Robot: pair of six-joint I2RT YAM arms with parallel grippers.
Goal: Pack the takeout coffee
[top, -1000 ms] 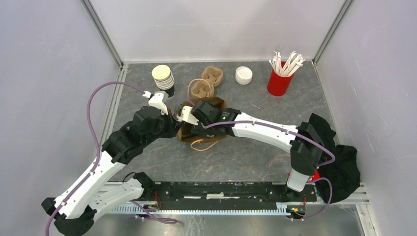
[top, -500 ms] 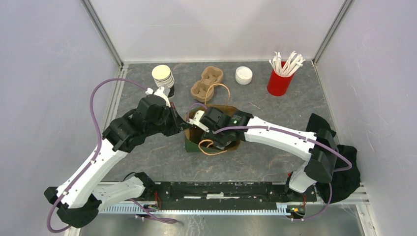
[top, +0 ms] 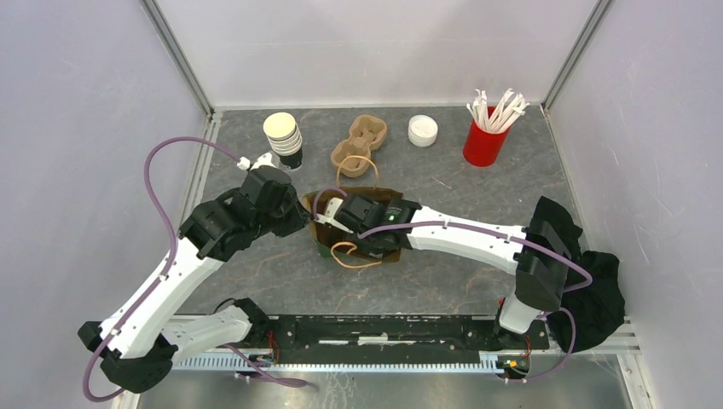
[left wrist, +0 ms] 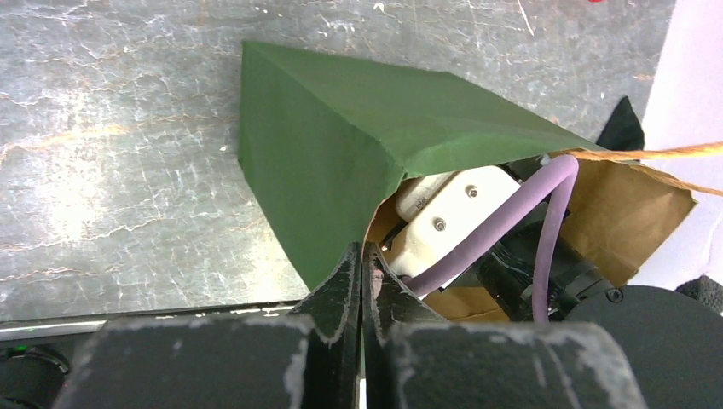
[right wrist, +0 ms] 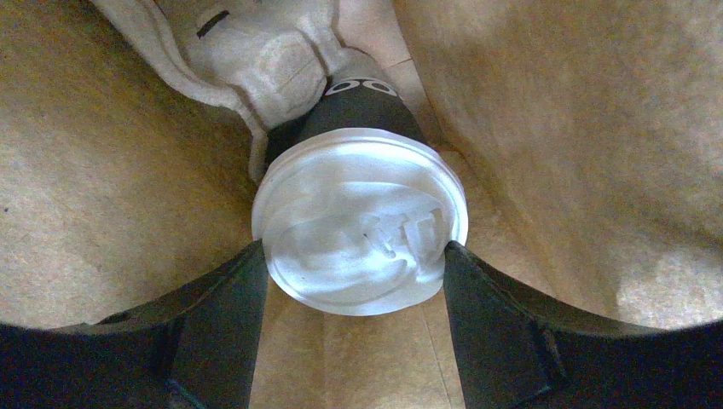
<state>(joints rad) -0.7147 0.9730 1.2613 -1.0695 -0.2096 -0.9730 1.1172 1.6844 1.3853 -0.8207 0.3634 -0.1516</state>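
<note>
A paper bag (top: 321, 232), green outside and brown inside, stands mid-table with its mouth up. My left gripper (left wrist: 362, 256) is shut on the edge of the bag (left wrist: 324, 153) at its mouth. The right gripper (right wrist: 354, 247) is deep inside the bag, so the top view shows only its wrist (top: 368, 211). Its two fingers (right wrist: 230, 307) press on either side of the white lid of the takeout coffee (right wrist: 358, 226), a dark cup. A pale moulded piece (right wrist: 264, 51) rests against the cup's body.
At the back stand a stack of lidless cups (top: 284, 136), a brown cup carrier (top: 358, 141), a stack of white lids (top: 422, 130) and a red cup of white sticks (top: 484, 141). The bag's orange handle loop (top: 345, 253) trails in front. Black cloth (top: 597, 290) lies by the right base.
The bag has shifted a little to the right and back with both grippers. The right wrist has gone further into it, and the left gripper has kept its hold on the edge.
</note>
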